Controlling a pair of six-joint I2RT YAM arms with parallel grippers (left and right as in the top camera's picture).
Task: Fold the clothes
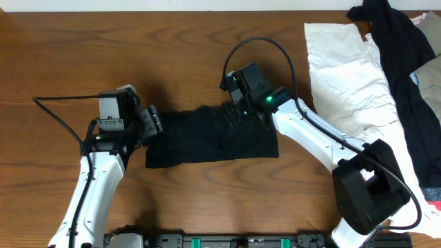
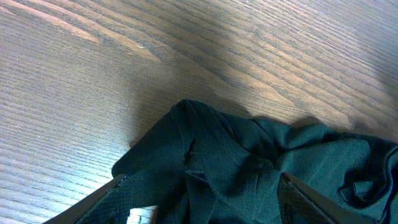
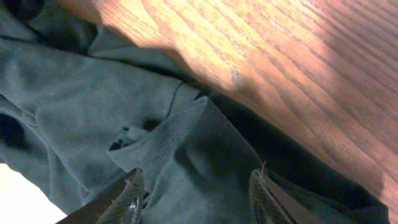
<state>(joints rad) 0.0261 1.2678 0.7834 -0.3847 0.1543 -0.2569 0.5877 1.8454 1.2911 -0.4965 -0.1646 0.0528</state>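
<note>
A dark green-black garment [image 1: 210, 136] lies crumpled in the middle of the wooden table. My left gripper [image 1: 153, 122] sits at its left edge; in the left wrist view the fingers [image 2: 202, 196] are spread open with bunched cloth [image 2: 249, 168] between them. My right gripper [image 1: 242, 112] hovers above the garment's upper right part; in the right wrist view its fingers [image 3: 196, 193] are open, above a raised fold with a stitched hem [image 3: 180, 143].
A pile of clothes lies at the right: a white garment [image 1: 348, 76] and a black one [image 1: 406, 69] draped over it. A black cable [image 1: 62, 110] loops out from the left gripper and back along the left arm.
</note>
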